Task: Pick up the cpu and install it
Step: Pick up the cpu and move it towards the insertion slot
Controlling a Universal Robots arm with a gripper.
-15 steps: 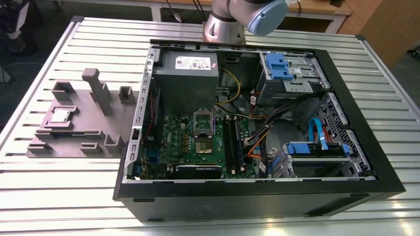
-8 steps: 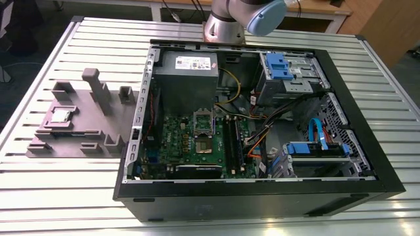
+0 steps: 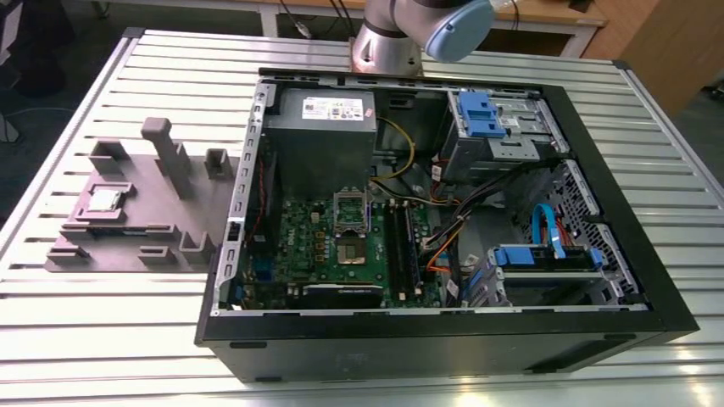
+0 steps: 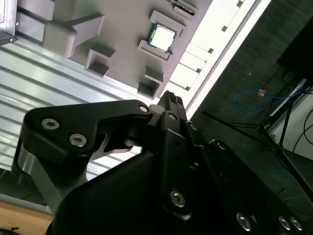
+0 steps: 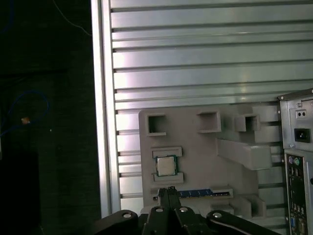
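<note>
- Desk [image 3: 68,110]: slatted metal top. In the exterior view its left edge runs near the fixture, and the bare slats around the fixture leave open room to approach.
- Fixture [image 3: 153,216]: grey moulded block lying on the desk. Its upright posts [image 3: 169,153] stand on the exterior view's right of the cpu and are the tallest things near it.
- Cpu [image 3: 108,200] [image 4: 162,37] [image 5: 166,166]: lies flat in a square recess of the fixture, silver top up, with nothing touching it. It is not yet picked up, so we judge the whole task is left to do.
- End effector [image 4: 168,98] [image 5: 168,190]: in both wrist views it is drawn to a narrow tip, holds nothing and hangs well above the cpu.
- Computer case [image 3: 243,212]: lies open side up, with one wall just beside the fixture. We judge this wall a rim to clear.
- Socket [image 3: 351,229]: on the green board [image 3: 300,242]. We make out no chip seated in it, so installing is not done. Cables [image 3: 453,233] crowd the exterior view's right of it.
</note>
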